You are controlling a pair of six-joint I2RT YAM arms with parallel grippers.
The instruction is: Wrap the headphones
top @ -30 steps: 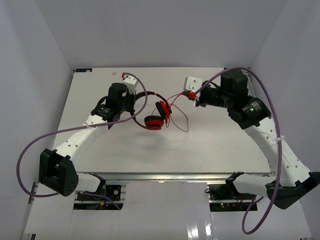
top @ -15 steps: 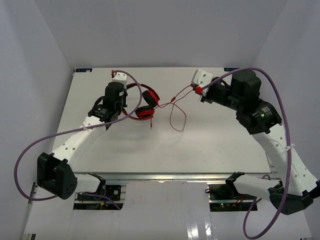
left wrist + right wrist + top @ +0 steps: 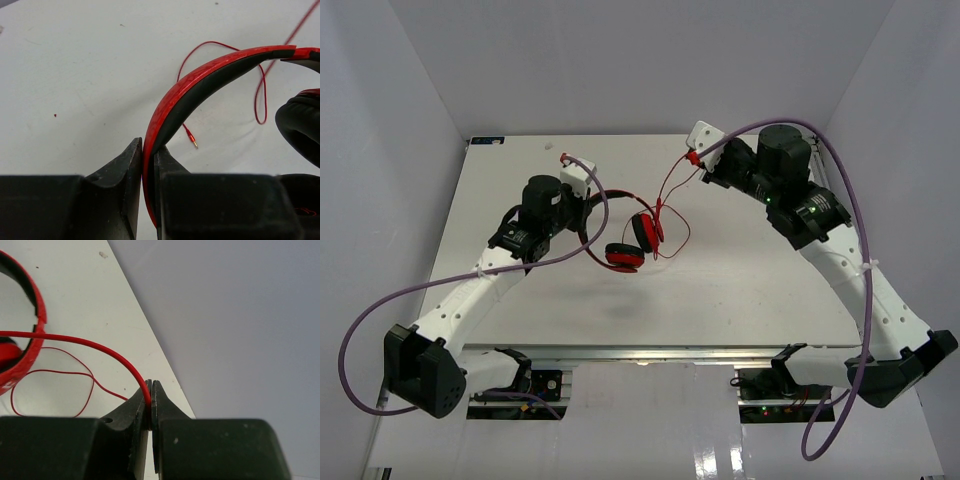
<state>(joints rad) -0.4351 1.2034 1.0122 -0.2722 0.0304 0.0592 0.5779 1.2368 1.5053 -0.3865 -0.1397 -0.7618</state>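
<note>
Evidently the wrapping has hardly begun. The left end effector [image 3: 148, 150] is clenched on the headband [image 3: 200, 80], holding the headphones [image 3: 642, 230] near the middle of the desk [image 3: 720, 290], with the cups at five o'clock from it. The right end effector [image 3: 150, 390], at one o'clock from the cups, pinches the cord [image 3: 75, 339]. No turns show round the band. The cord hangs in loose loops, so I judge all the winding remains.

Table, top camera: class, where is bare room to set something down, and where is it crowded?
Bare: the near table strip between left arm and right arm; also the far-left corner. Crowded: the middle, around the headphones and their looping cord.
</note>
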